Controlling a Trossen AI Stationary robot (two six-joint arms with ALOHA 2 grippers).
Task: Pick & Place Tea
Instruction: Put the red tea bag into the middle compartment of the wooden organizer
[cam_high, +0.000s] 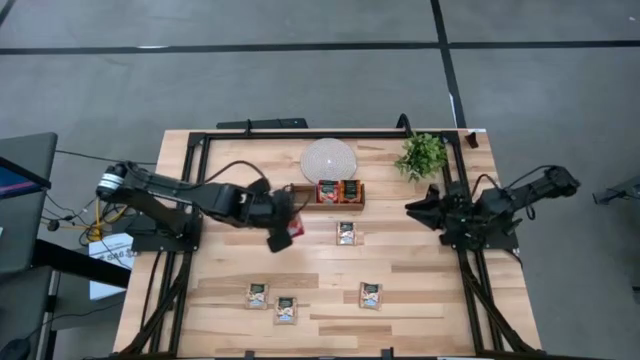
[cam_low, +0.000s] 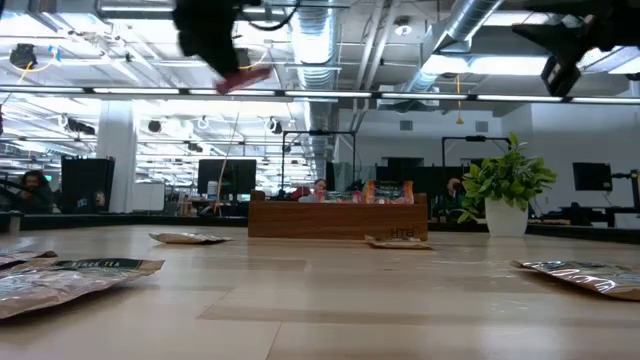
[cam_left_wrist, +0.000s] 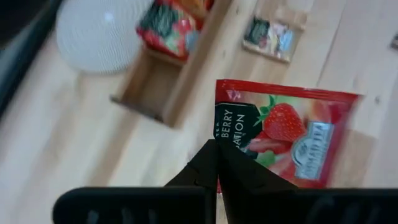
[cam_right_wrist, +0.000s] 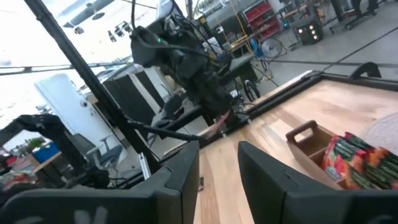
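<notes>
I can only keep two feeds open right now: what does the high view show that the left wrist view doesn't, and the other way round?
Only the high view shows the moving right gripper at the table's right edge, the green potted plant and three pale flat tea sachets near the front edge.

Only the left wrist view shows the strawberry print on the held sachet.

Both show the left gripper, jaws shut on the red square strawberry tea sachet, the brown wooden three-compartment tray, and the round white mat.
</notes>
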